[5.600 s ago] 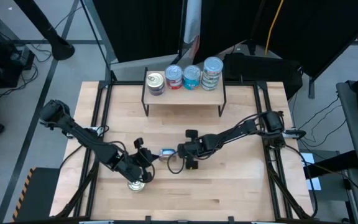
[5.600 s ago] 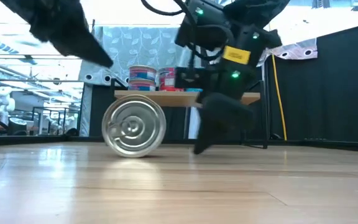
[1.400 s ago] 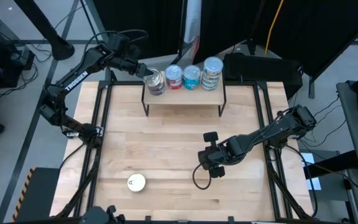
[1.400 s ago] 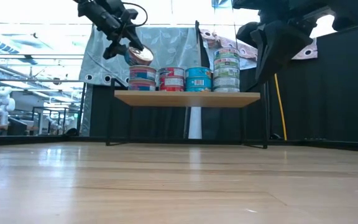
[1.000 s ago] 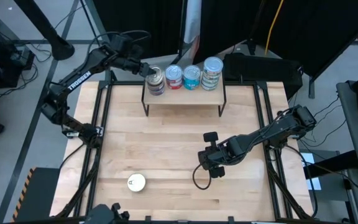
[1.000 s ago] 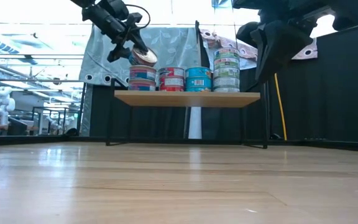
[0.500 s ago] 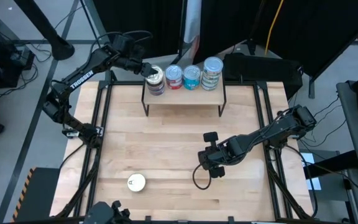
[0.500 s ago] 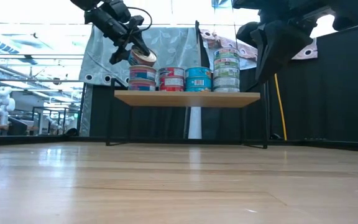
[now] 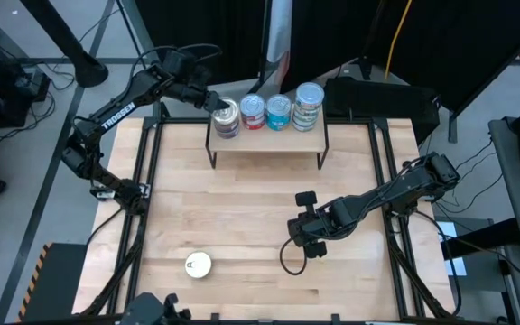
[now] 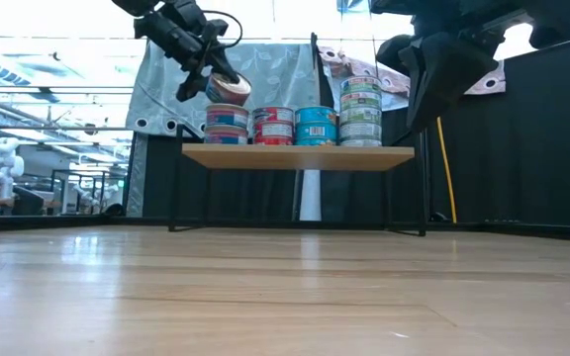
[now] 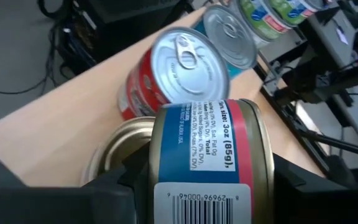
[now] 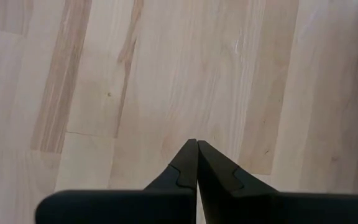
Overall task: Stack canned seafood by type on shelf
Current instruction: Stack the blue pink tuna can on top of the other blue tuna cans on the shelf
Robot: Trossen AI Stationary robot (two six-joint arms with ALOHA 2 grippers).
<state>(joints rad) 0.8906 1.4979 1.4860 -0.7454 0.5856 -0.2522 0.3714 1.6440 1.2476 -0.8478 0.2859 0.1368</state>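
Left gripper is hovering at the shelf's left end, over the leftmost stack. Its jaws are standing partly apart and gripping a blue-and-red tin by the sides; in the left wrist view the tin is filling the space between the fingers, label and barcode facing the camera. In the low view the held tin is tilting just above the left stack; contact between them cannot be told.

Beneath it, a gold-lidded tin is sitting on the shelf, with a red-sided tin just beside it. Four stacks are standing in a row along the shelf; the rightmost stack is standing tallest.

One tin is lying alone on the worktop near the front left, well apart from the shelf.

Right gripper is waiting low over the worktop's middle-right, jaws pressed together and holding nothing.
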